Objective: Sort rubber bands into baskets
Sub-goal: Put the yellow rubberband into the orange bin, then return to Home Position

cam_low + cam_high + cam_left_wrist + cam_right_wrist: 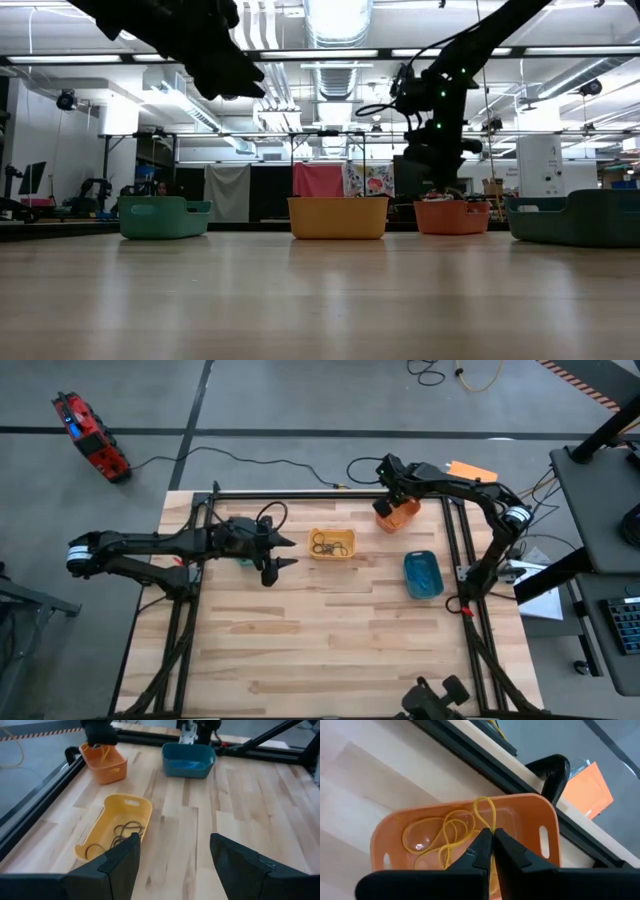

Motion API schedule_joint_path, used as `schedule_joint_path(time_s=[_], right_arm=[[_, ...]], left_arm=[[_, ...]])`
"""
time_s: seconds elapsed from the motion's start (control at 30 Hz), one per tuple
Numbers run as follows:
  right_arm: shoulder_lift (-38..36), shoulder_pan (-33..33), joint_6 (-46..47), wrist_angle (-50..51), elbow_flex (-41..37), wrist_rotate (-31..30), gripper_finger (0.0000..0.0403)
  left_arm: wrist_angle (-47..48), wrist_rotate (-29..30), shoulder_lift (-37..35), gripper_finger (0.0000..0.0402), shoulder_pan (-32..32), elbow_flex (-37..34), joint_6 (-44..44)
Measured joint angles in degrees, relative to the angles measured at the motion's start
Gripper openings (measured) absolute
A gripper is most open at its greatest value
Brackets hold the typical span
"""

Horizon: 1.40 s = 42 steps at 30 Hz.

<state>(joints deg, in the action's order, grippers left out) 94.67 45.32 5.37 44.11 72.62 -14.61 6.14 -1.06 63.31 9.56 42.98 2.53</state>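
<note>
My right gripper (388, 497) is over the orange basket (398, 516) at the far right, shut on a yellow-orange rubber band (485, 812). More yellow-orange bands (442, 832) lie on that basket's floor. My left gripper (288, 552) is open and empty, raised just left of the yellow basket (332, 544), which holds dark bands (122, 832). The blue basket (423, 574) holds blue bands (189, 765). The teal basket (165, 217) stands under my left arm. My right gripper pinches one yellow-orange band between its two fingertips (482, 845), coming from above into the orange basket. A narrow loop of the band (481, 806) sticks out past the fingertips over the basket's floor. Whether that loop rests on the floor, I cannot tell.
A black metal frame (300, 494) runs along the table's far edge and down both sides. Bare wooden table (330, 640) lies in front of the baskets. An orange sheet (587, 790) lies beyond the frame behind the orange basket.
</note>
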Motion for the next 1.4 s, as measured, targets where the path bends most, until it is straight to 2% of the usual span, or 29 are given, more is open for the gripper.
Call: schedule_joint_path(time_s=[0.17,0.27,0.6,0.73,0.9,1.03,1.13,1.23,1.4], right_arm=[[-0.1,0.0,2.3,2.9,-0.6,1.1,0.0011],[-0.2,0.0,2.9,5.0,-0.6,1.5,0.0026],[-0.8,-0.1,3.7,3.7,-0.9,2.2,0.015],[-4.9,-2.4,1.4,-1.1,-1.1,13.3,0.0178],[-12.0,-10.2,-6.7,-20.2,-7.0,26.2,0.0187],[-19.4,-17.6,-9.9,-43.2,-19.1,38.5,0.0184],[-24.6,-22.5,-9.5,-55.3,-27.6,40.1,0.0182],[-29.3,-25.2,-10.4,-59.6,-33.5,40.1,0.0183],[-37.1,-25.1,-10.4,-59.8,-40.5,39.9,0.0179]], left_arm=[[1.8,1.6,0.0,0.0223,0.0,0.0,1.0],[1.9,2.1,0.0,0.0223,0.0,0.0,1.2],[1.7,2.1,0.0,0.0223,0.0,0.0,1.2],[2.2,2.1,0.2,0.0223,-0.1,0.0,4.1],[4.7,3.0,-0.5,0.0223,-1.0,-1.1,2.4],[-2.6,7.4,-8.5,0.0223,-3.4,-7.4,1.8],[-8.8,5.6,-17.4,0.0223,-4.7,-13.5,0.0],[-11.2,3.2,-26.9,0.0223,-5.0,-18.0,-0.5],[-8.2,3.7,-43.1,0.0223,-4.7,-22.5,-1.9]])
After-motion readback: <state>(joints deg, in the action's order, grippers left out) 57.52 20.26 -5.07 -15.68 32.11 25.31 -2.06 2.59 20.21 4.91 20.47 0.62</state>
